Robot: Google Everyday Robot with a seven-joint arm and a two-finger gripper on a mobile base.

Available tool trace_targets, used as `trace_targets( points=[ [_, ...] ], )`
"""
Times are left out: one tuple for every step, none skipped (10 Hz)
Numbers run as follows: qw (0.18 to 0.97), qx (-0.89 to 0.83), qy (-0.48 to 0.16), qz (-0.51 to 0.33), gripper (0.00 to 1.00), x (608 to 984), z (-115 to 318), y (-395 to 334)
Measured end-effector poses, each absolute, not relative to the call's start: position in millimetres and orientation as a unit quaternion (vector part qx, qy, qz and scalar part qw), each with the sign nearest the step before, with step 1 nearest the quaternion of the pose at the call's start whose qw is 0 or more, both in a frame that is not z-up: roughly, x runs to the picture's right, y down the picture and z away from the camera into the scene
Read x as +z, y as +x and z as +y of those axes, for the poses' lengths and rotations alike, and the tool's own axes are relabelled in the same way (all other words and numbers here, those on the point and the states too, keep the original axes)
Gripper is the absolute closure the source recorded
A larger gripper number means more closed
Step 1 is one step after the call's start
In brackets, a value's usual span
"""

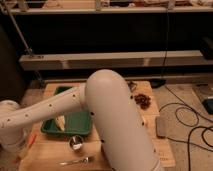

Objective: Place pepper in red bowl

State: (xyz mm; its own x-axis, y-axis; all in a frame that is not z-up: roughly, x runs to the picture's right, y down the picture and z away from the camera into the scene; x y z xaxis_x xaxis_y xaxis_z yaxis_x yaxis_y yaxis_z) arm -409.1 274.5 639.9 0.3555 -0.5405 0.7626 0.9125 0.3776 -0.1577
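**Arm across a wooden table, pincer hidden at the near left corner**

Pale wooden table (47, 156) under dim, warm light, on a grey floor. Behind it, a long pale beam (115, 60) across a dark wall, with a railed shelf higher up along the top of the view. Off the table's right edge, black cables (187, 117) looped on the floor, and a blue item (208, 105) at the far right, too cut off to identify.

Bulky white arm (117, 130) rising from the near edge, bent at the middle of the table, then reaching down and left to a round wrist housing (11, 125) over the near left corner. Gripper out of sight beneath that housing; closed tight, though whether on anything cannot be told.

Just beside the housing, along the left edge, a slim orange-red sliver, probably the pepper (31, 140), mostly hidden.

Left of centre, a green tray (49, 131), partly covered by the forearm, with a pale yellow ribbed item (61, 122) inside near its front wall. Just in front of the tray, a small metal cup (76, 143); nearer the front edge, a fork (77, 161) lying flat.

Toward the far right corner, a dark reddish-brown cluster (142, 100). At the right edge, a flat grey pad (161, 126).
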Motion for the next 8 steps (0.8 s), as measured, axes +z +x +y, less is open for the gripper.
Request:
trace_targets(
  points=[
    [0.758,-0.486,-0.281,-0.333,1.00,615,261,-417],
    [0.751,-0.495,-0.267,-0.345,1.00,594,247,-420],
    [0.749,-0.500,-0.253,-0.353,1.00,576,234,-419],
    [0.750,-0.501,-0.237,-0.362,1.00,557,214,-412],
    [0.753,-0.498,-0.226,-0.367,1.00,543,197,-402],
    [0.759,-0.490,-0.218,-0.369,1.00,534,180,-386],
    [0.767,-0.480,-0.213,-0.368,1.00,528,166,-367],
    [0.777,-0.468,-0.211,-0.364,1.00,526,154,-343]
  ],
)
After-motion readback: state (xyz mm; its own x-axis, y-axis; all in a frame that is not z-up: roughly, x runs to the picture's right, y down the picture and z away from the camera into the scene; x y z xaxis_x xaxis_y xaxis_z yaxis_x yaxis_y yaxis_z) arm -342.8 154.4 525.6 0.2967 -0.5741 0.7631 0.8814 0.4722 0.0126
